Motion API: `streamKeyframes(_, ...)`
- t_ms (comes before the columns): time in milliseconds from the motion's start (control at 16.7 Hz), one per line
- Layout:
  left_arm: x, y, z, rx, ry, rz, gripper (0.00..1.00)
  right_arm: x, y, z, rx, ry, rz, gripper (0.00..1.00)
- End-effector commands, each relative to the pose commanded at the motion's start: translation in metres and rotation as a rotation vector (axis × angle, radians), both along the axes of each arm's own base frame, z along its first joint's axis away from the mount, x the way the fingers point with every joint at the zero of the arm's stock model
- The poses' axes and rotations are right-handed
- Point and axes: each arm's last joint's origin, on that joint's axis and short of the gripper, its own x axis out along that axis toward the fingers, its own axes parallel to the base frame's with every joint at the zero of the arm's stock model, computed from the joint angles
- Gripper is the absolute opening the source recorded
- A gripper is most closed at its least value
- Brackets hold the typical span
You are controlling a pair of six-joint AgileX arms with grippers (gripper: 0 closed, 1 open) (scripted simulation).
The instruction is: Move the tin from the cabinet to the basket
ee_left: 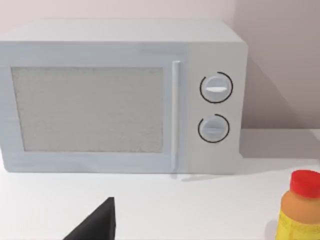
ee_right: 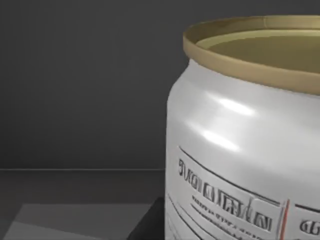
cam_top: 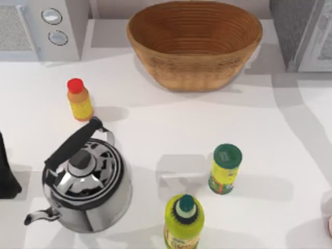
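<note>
Silvery round tin (ee_right: 240,150) with a tan-gold rim stands on a dark grey shelf in a dark-walled space, close against the right claw (ee_right: 150,225); whether that claw is apart or together cannot be told. On the white tabletop (cam_top: 155,124), the tan oval wicker basket (cam_top: 194,44) sits at the back, between the white two-knob microwave (cam_top: 46,26) and the grey speckled cabinet (cam_top: 290,31). Nearer stand a chrome kettle (cam_top: 85,189), a green-capped yellow bottle (cam_top: 183,223), a green-lidded yellow shaker (cam_top: 225,169) and a small red-capped bottle (cam_top: 79,99). The left claw (ee_left: 97,225) is parked at the left edge, its state unclear.
</note>
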Motion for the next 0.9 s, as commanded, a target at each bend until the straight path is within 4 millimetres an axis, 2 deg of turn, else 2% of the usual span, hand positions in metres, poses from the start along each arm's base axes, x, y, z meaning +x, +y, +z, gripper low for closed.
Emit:
streamKeyframes(240, 0.0, 0.0, 0.0, 0.0, 0.0, 0.0, 1.0, -0.021, -0.015, -0.012, 0.008, -0.034, 0.0, 0.0)
streamKeyframes(360, 0.0, 0.0, 0.0, 0.0, 0.0, 0.0, 1.0, -0.037, -0.024, -0.028, 0.009, -0.041, 0.001, 0.0)
streamKeyframes(480, 0.0, 0.0, 0.0, 0.0, 0.0, 0.0, 1.0, -0.053, -0.033, -0.056, 0.006, -0.035, 0.002, 0.0)
streamKeyframes(660, 0.0, 0.0, 0.0, 0.0, 0.0, 0.0, 1.0, -0.067, -0.044, -0.123, -0.009, 0.021, 0.002, 0.0)
streamKeyframes(900, 0.0, 0.0, 0.0, 0.0, 0.0, 0.0, 1.0, -0.079, -0.055, -0.243, -0.022, 0.133, -0.002, 0.0)
